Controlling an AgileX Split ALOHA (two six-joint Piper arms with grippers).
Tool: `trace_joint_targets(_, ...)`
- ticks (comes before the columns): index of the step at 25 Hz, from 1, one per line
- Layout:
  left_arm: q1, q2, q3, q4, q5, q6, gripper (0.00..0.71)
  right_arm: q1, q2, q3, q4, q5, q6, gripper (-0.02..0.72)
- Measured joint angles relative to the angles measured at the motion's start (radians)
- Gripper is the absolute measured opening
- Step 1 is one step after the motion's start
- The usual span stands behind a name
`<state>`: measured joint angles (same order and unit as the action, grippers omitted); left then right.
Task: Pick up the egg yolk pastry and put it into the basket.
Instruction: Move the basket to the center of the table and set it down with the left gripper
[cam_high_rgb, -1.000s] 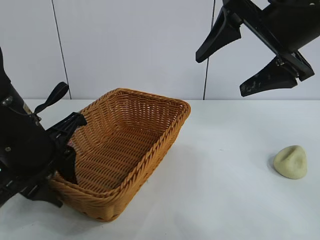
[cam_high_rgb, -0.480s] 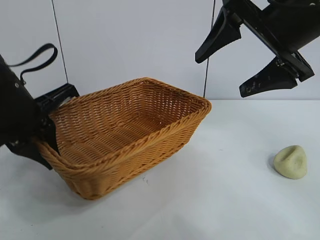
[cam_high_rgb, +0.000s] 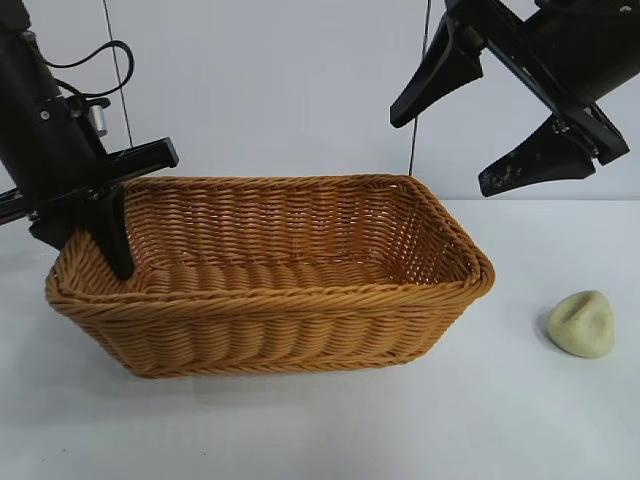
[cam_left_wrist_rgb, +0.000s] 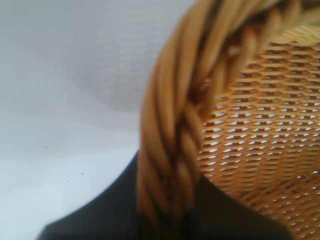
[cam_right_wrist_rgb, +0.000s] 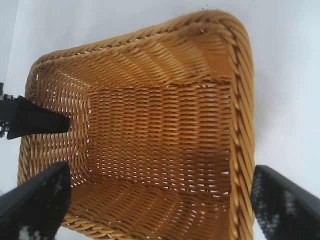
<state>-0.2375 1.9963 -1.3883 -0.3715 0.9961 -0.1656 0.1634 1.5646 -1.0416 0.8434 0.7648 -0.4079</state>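
Wicker fills the space between the left gripper's fingers: they are clamped on the braided rim at the left end of the basket, one finger reaching down inside the wall, the other outside it. The left wrist view shows the same rim strand running between the dark jaws. High at the right, the right gripper hangs above the table with its jaws spread wide and nothing between them; its camera looks straight down into the bare basket floor. The egg yolk pastry lies on the table to the right of the basket, apart from its near end and below the right gripper.

By the look of it, the basket is being positioned while the pastry is untouched. Next, the right gripper would need to descend over the pastry, close gently on the soft lump, and carry it across the rim.
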Motion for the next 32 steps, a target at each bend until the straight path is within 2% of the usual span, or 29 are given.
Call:
trace_joint_targets(3,-0.001,0.034,-0.034,-0.002,-0.007,0.035,0.082,0.0,0.0,0.0,0.0,0.003,0.001,0.695)
trace_joint_targets(15,-0.001,0.142,-0.035,-0.007,-0.053,0.099,0.082,0.0,0.0,0.0,0.0,0.01,0.001,0.695)
trace_joint_targets(23,-0.001,0.156,-0.036,-0.017,-0.068,0.137,0.092,0.0,0.0,0.0,0.0,0.019,0.004,0.695)
trace_joint_targets(25,-0.001,0.156,-0.036,-0.017,-0.068,0.141,0.154,0.0,0.0,0.0,0.0,0.019,0.004,0.695)
trace_joint_targets(30,-0.001,0.156,-0.036,-0.02,-0.068,0.143,0.564,0.0,0.0,0.0,0.0,0.021,0.005,0.695)
trace_joint_targets(32,-0.001,0.156,-0.041,-0.021,-0.058,0.143,0.641,0.0,0.0,0.0,0.0,0.021,0.005,0.695)
